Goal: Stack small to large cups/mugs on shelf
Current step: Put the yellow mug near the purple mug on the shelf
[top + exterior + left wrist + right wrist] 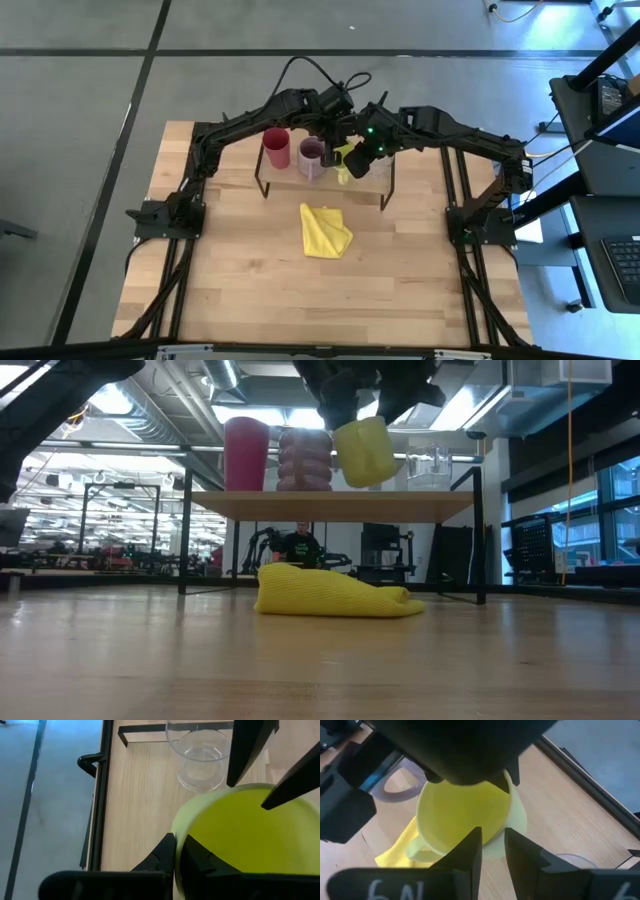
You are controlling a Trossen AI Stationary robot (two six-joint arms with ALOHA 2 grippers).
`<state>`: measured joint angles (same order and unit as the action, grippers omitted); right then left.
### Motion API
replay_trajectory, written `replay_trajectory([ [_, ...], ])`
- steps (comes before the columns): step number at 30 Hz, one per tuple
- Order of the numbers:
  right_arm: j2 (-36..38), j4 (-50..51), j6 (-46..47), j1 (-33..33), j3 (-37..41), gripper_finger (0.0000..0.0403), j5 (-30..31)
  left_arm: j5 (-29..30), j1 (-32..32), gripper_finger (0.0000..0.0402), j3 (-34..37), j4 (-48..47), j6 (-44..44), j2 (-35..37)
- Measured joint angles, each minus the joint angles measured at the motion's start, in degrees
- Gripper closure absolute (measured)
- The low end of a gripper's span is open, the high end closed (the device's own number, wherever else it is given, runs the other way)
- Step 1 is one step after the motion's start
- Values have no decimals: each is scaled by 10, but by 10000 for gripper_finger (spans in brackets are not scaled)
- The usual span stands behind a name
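Note:
The shelf stands at the table's far middle. On it, from left to right, are the magenta-red tumbler, the purple mug and the clear glass. Between the purple mug and the glass, the yellow-green mug sits tilted, just above the board. Both grippers come down onto it from above: my left gripper and my right gripper are each shut on its rim. In the high view the mug shows under the two wrists. My left gripper pinches the yellow-green mug's rim, with one finger outside the wall and one inside, coming from above. My right gripper pinches the rim on another side, one finger inside and one outside, also from above. The mug hangs tilted, with its handle off to one side.
A folded yellow cloth lies on the tabletop in front of the shelf. The shelf's thin black legs stand at its corners. The purple mug and the clear glass stand close on either side of the held mug.

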<state>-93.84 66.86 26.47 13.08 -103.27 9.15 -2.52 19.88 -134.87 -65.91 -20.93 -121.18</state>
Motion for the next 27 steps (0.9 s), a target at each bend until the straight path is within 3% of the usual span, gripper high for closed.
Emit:
replay_trajectory([
  [12, 0, -7, -1, 0, 22, 318, 1, 0, 0, 375, 1, -2, -2, -2],
  [23, 0, -6, -8, 7, 23, 318, 2, -9, -1, 386, 1, 0, -4, -2],
  [27, -1, -5, -11, 7, 23, 318, 2, -10, 0, 370, 1, 0, -4, -2],
])
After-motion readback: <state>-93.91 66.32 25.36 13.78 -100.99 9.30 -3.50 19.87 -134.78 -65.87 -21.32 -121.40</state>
